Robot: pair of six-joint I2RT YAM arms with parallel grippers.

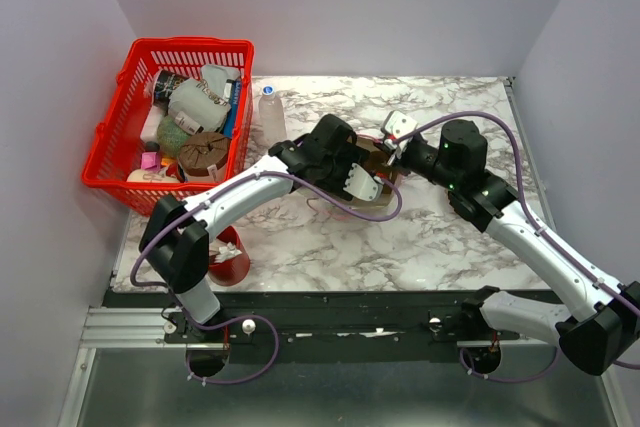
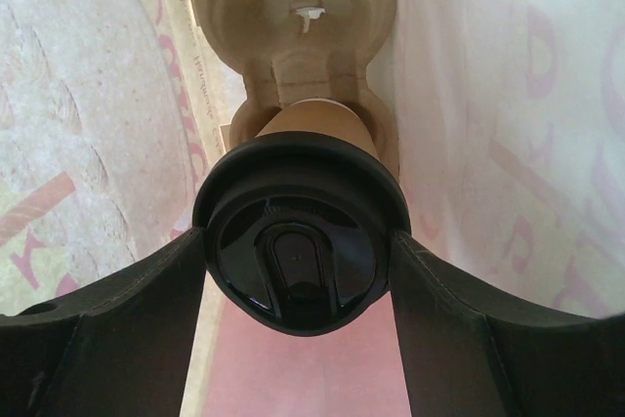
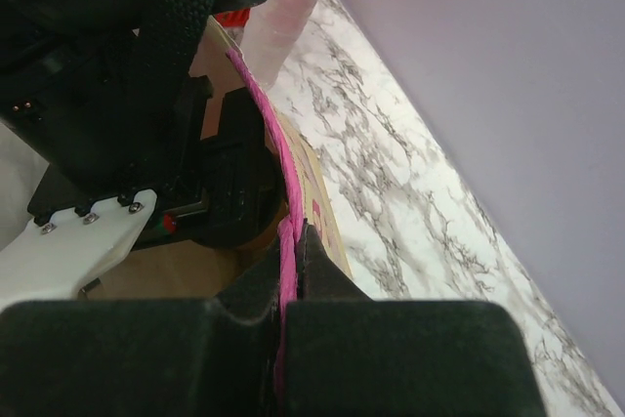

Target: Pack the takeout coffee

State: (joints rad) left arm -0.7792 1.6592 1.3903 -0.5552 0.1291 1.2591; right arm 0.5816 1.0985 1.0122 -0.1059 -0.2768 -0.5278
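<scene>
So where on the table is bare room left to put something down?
Bare marble lies along the back edge right of the water bottle, and along the near edge between the red cup and the right arm. The middle, around the paper bag, is crowded, as is the red basket.

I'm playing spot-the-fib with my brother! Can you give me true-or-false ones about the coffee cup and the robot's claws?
1. The takeout coffee wears a black lid. True.
2. The left gripper holds it by the lid. True.
3. The right gripper is wide open. False: it is pinched shut on the pink edge of the paper bag.
4. The basket is blue. False: it is red.
5. The water bottle lies in the basket. False: it is on the table beside it.
</scene>
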